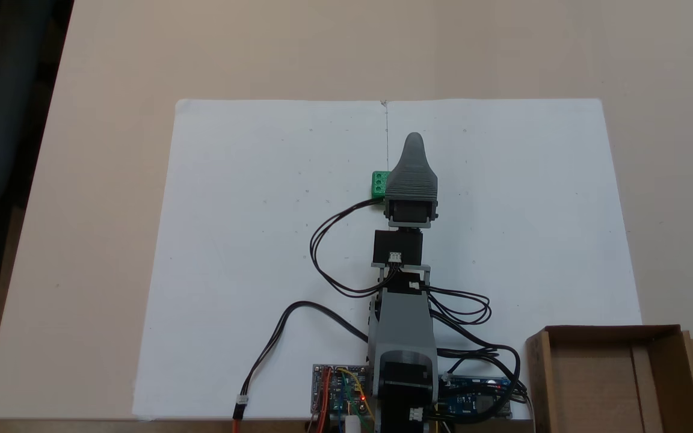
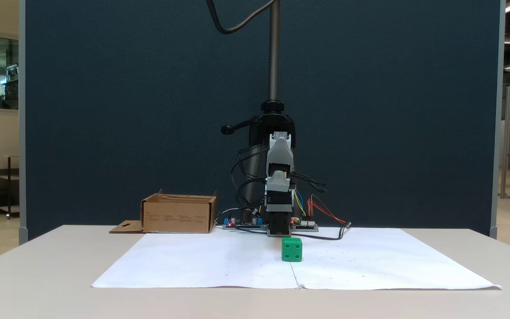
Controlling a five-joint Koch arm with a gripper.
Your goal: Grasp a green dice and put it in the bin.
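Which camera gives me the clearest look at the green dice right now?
The table-level fixed view: the green dice sits unobstructed on the white paper, two pipped faces visible. In the fixed view from above, the arm covers part of the dice.

Grey ribbed plastic arm (image 1: 405,313) with black servo blocks, looping black cables (image 1: 328,240) and a tapered tool (image 1: 414,144).

Even, bright, seemingly overhead light; soft faint shadows, sharp focus, no glare.

1 green dice (image 2: 291,249), 1 bin (image 2: 179,214), 1 arm (image 1: 403,313). 2 white sheets (image 1: 274,240) side by side on 1 bench (image 1: 112,120). 2 circuit boards (image 1: 337,391) by arm base.
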